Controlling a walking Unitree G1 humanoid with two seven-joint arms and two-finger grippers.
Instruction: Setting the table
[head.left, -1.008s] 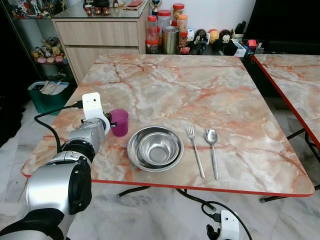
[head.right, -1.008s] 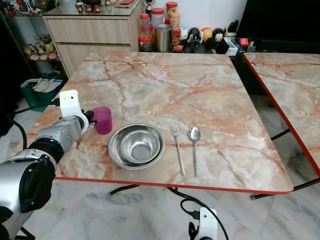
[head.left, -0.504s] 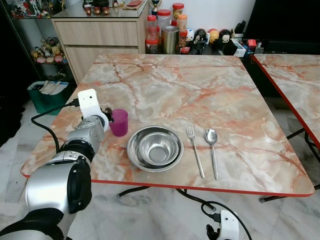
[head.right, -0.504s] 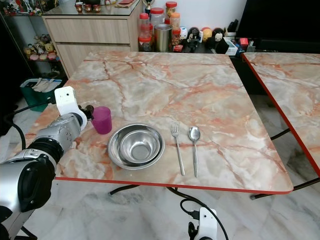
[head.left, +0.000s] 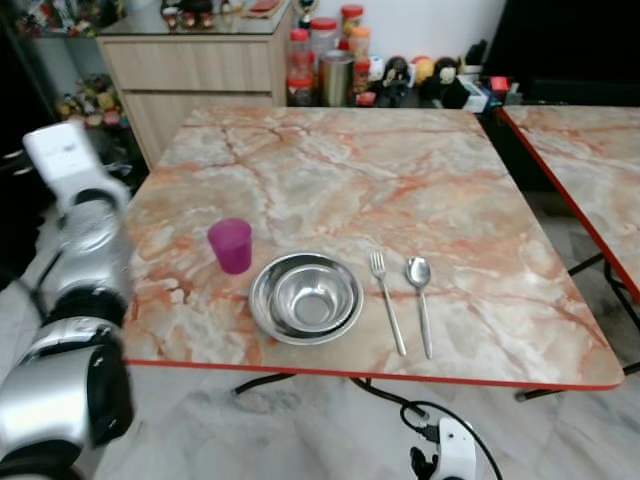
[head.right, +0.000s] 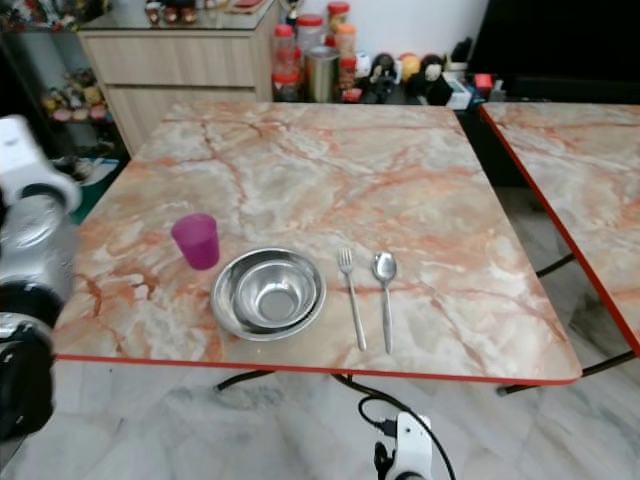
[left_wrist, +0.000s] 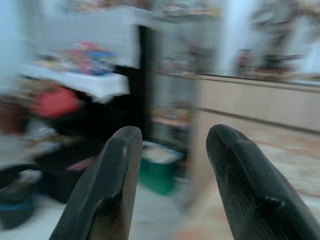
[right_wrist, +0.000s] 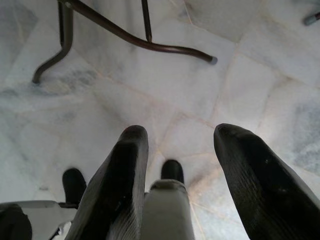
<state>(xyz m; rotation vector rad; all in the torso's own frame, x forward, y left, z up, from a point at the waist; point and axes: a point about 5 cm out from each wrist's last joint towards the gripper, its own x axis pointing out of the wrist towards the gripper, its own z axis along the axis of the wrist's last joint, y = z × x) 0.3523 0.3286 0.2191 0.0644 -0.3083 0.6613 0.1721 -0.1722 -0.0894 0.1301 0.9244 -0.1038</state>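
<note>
Pink cup (head.left: 231, 245) stands upright on the marble table (head.left: 400, 170), just beside the shiny bowl (head.left: 306, 297) — close, maybe touching its rim. On the bowl's other side lie my fork (head.left: 387, 301) and spoon (head.left: 421, 300), side by side. My left gripper (left_wrist: 170, 165) is off past the table's edge, fingers apart and holding nothing. My right gripper (right_wrist: 180, 165) hangs low over the floor — fingers apart too, nothing in them.
</note>
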